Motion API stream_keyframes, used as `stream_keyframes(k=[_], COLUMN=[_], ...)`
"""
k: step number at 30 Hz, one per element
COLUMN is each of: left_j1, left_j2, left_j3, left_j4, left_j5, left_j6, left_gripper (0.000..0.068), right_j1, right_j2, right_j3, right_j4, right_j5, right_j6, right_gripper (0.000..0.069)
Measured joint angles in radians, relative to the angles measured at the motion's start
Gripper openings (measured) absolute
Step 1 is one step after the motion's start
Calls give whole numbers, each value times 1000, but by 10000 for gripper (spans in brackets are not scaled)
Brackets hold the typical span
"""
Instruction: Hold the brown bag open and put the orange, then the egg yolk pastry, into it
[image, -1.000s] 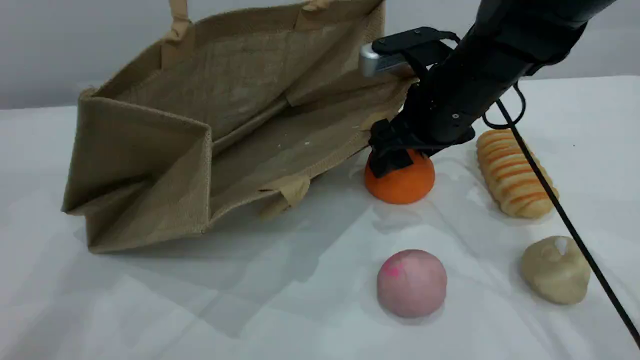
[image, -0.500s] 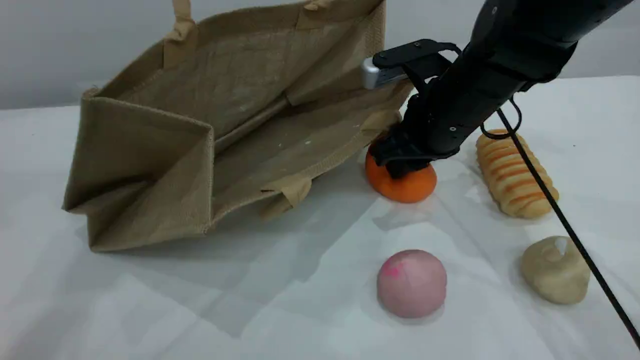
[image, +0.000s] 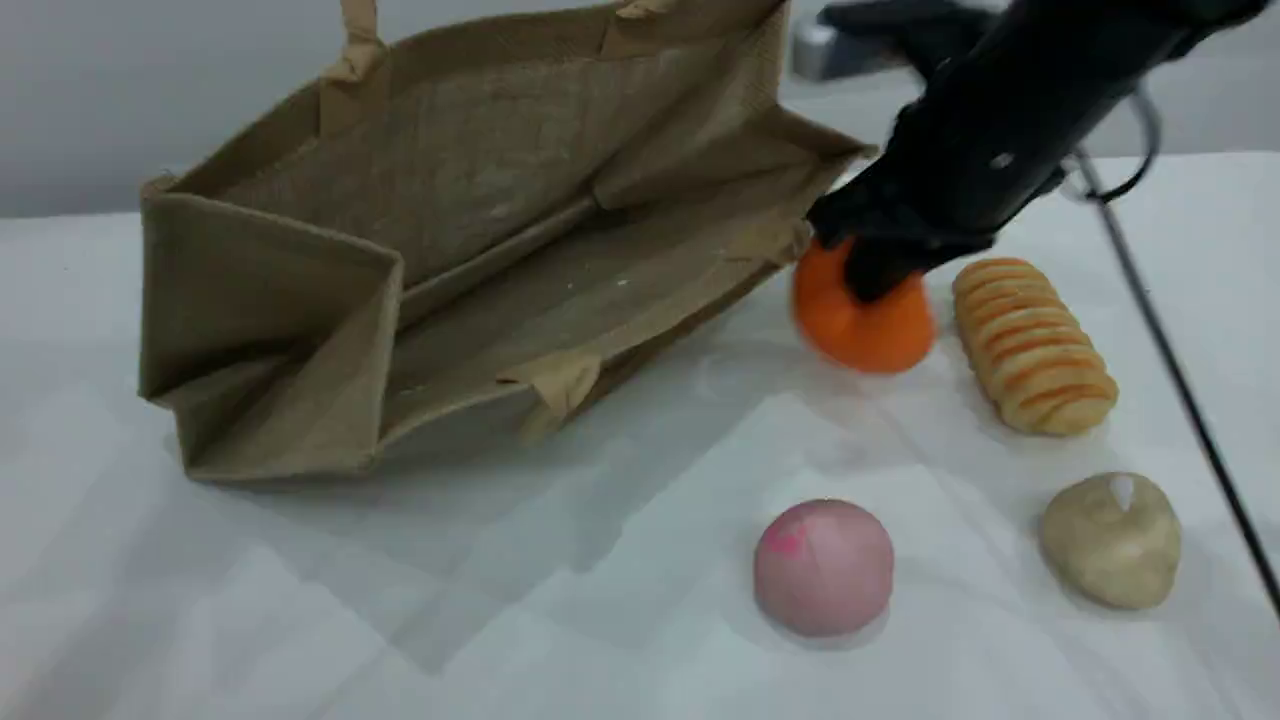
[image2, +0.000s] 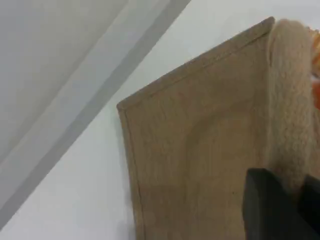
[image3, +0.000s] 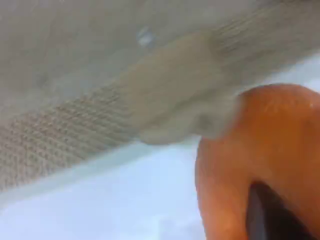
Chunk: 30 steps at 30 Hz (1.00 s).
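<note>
Fingers of the right gripper are clamped on the top of the orange, holding it just off the table. On one side of them is the open mouth of the brown bag, and on the other the striped bread roll. The left gripper is pinched tight on the bag's pale rope handle. The egg yolk pastry lies well apart from the right fingers, toward the camera, near the pink ball.

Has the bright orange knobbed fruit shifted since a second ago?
Yes: the orange fruit went right and upward, nearer the long orange-striped bread roll.
</note>
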Motion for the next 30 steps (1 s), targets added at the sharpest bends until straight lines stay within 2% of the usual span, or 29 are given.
stream_keyframes(k=[8,12,19,22,26,30], left_j1=[0,0,0,0,0,0], left_j2=[0,0,0,0,0,0], left_j3=[0,0,0,0,0,0], left_j4=[-1,-6,-115,-133,-133,-133], left_j5=[0,0,-1,-1,-1,0], left_j6=[0,3,10,7,4,4], left_gripper=[99,99,99,99,99,99], right_j1=[20,76,252,316,344,344], right_j2=[-254,-372,-409,-396,-337,-247], right_j3=[199,268,268,268,261,200], right_j4=[22,21,17,17,9,8], right_j5=[-74,-107,-243,-366,-417,-442], right_j6=[47,39,1,1,1,3], right_gripper=[26,26,26,26,26,26])
